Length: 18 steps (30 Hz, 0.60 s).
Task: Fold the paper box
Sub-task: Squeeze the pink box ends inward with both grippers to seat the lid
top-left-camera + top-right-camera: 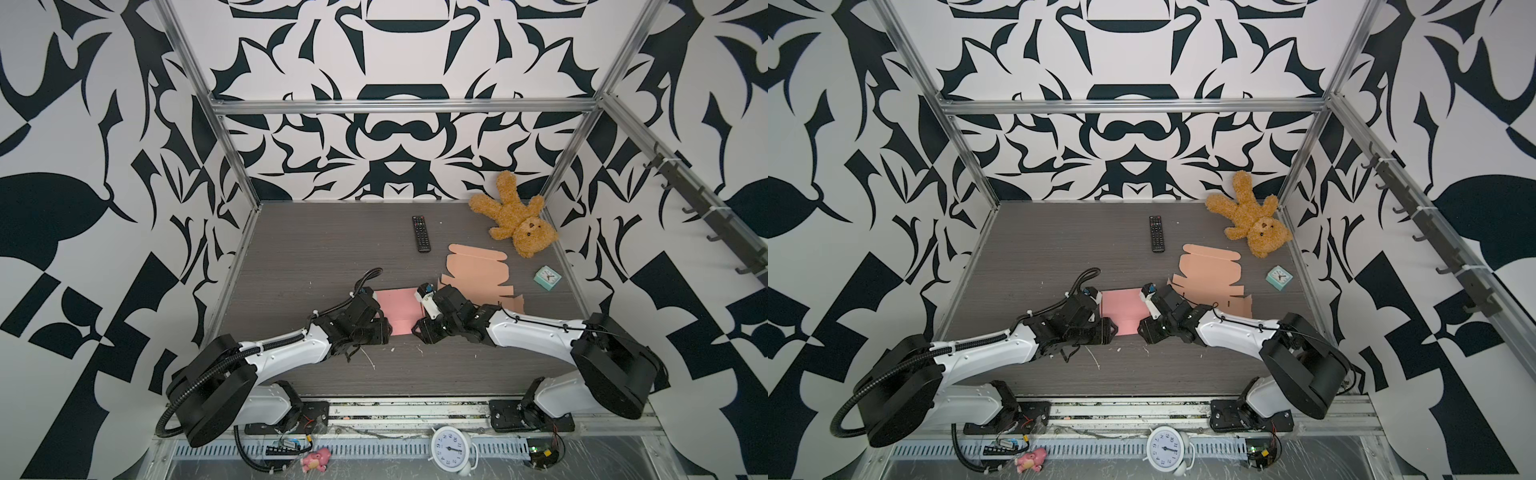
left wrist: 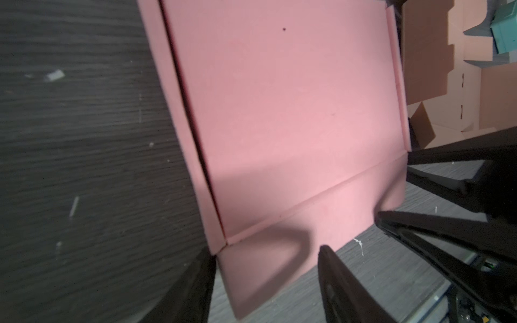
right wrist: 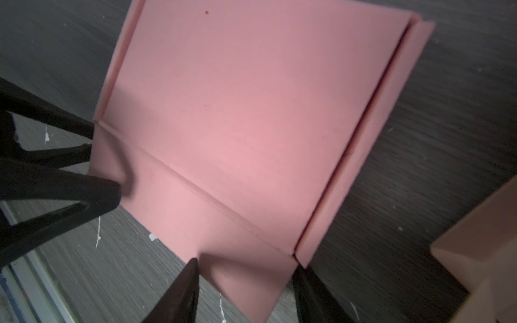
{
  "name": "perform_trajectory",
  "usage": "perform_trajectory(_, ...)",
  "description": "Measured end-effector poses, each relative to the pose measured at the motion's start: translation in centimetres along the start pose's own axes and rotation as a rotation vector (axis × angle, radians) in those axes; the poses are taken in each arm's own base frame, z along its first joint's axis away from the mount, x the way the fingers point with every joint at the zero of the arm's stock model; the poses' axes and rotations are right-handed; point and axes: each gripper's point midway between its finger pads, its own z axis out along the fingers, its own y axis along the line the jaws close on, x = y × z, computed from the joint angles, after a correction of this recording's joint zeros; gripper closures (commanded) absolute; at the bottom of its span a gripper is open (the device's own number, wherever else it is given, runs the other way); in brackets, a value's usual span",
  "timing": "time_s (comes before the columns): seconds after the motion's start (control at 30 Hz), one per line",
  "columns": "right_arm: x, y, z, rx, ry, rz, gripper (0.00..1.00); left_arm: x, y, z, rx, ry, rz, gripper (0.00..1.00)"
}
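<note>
Pink card makes up the paper box (image 1: pixel 397 309), which lies opened out on the grey surface (image 1: pixel 311 257), a little toward 6 o'clock from the middle in both top views. Its wide base panel is flat. Narrow side strips are creased along the 3 and 9 o'clock edges, and a flap juts out at 6 o'clock.

The left tool (image 2: pixel 267 250) sits at the box's 7 o'clock corner, jaws apart, with that end of the flap between its fingers (image 2: pixel 333 268). The right tool (image 3: pixel 246 264) mirrors it at the 5 o'clock corner, jaws likewise apart over the flap's other end. One fingertip (image 3: pixel 190 276) meets the flap's edge where the card dents, though whether it presses there is hard to tell.

At 2 o'clock from the box lies a flat tan cardboard sheet (image 1: pixel 478 270), with a small clock (image 1: pixel 547 278) at its 3 o'clock and a teddy bear (image 1: pixel 515 220) at its 1 o'clock. A remote (image 1: pixel 421 233) lies at 12 o'clock from the box.
</note>
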Motion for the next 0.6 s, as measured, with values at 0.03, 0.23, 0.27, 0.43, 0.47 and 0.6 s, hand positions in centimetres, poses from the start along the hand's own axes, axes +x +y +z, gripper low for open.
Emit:
perform_trajectory(0.03,0.01,-0.07,0.04,0.003,0.0,0.0,0.5,0.0,0.01,0.06,-0.001,0.0,0.0,0.4)
perform_trajectory(0.23,-0.06,-0.27,0.1,0.014,-0.004,-0.002,0.52,0.16,0.35,0.39,-0.012,0.003,-0.003,0.41)
perform_trajectory(0.27,-0.05,-0.3,0.13,0.015,-0.003,-0.001,0.53,0.17,0.36,0.41,-0.013,0.003,-0.003,0.41)
perform_trajectory(0.43,0.19,-0.52,0.54,0.022,0.007,0.0,0.53,0.2,0.43,0.52,-0.016,0.005,-0.003,0.42)
perform_trajectory(0.47,0.22,-0.53,0.57,0.022,0.008,0.0,0.53,0.2,0.43,0.52,-0.016,0.005,-0.004,0.42)
perform_trajectory(0.6,0.24,-0.59,0.62,0.026,0.008,0.0,0.53,0.2,0.44,0.52,-0.016,0.005,-0.003,0.42)
